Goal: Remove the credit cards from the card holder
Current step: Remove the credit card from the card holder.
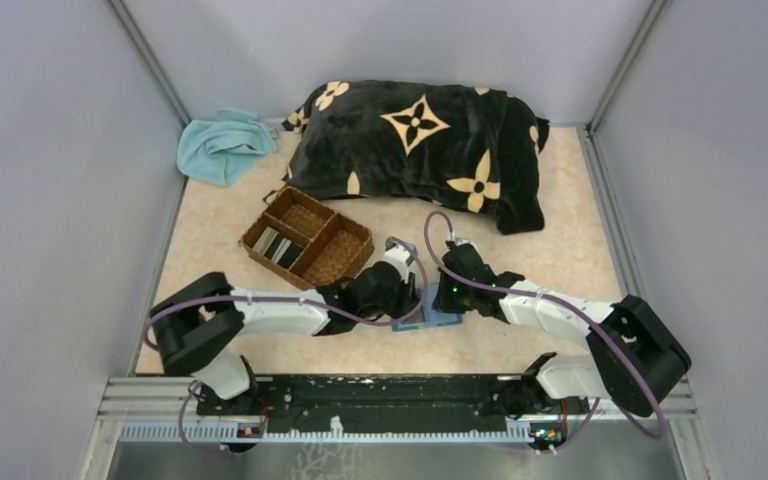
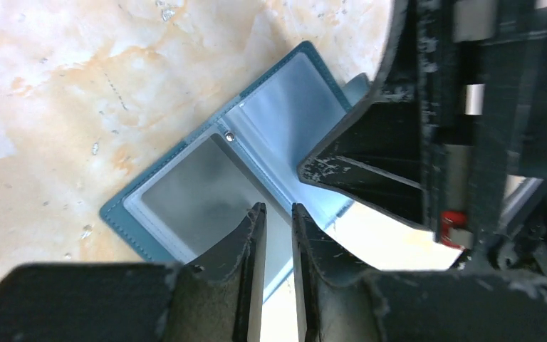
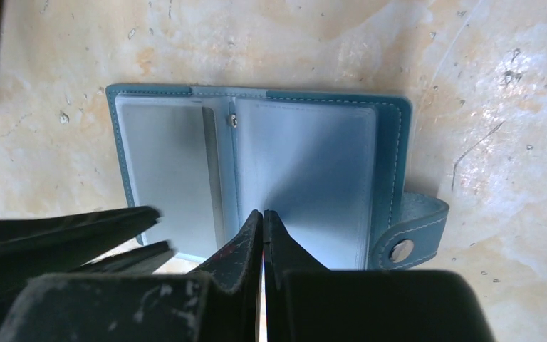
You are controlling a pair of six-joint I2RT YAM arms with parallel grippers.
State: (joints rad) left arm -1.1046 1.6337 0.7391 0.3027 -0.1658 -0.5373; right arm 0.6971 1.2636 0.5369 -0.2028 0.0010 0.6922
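The teal-blue card holder (image 1: 438, 321) lies open and flat on the table between both grippers. Its clear sleeves and snap tab show in the right wrist view (image 3: 392, 142). A grey card (image 3: 164, 160) sits in the left sleeve, and it also shows in the left wrist view (image 2: 185, 185). My left gripper (image 2: 276, 208) hovers over that sleeve's edge with its jaws a narrow gap apart and nothing between them. My right gripper (image 3: 263, 212) is shut, with its tips down on the right sleeve near the spine. A few cards (image 1: 275, 246) lie in the woven tray.
A brown woven compartment tray (image 1: 335, 255) stands just left of and behind the card holder. A black pillow with tan flowers (image 1: 430, 150) lies at the back. A light blue cloth (image 1: 222, 145) is in the back left corner. Grey walls close in both sides.
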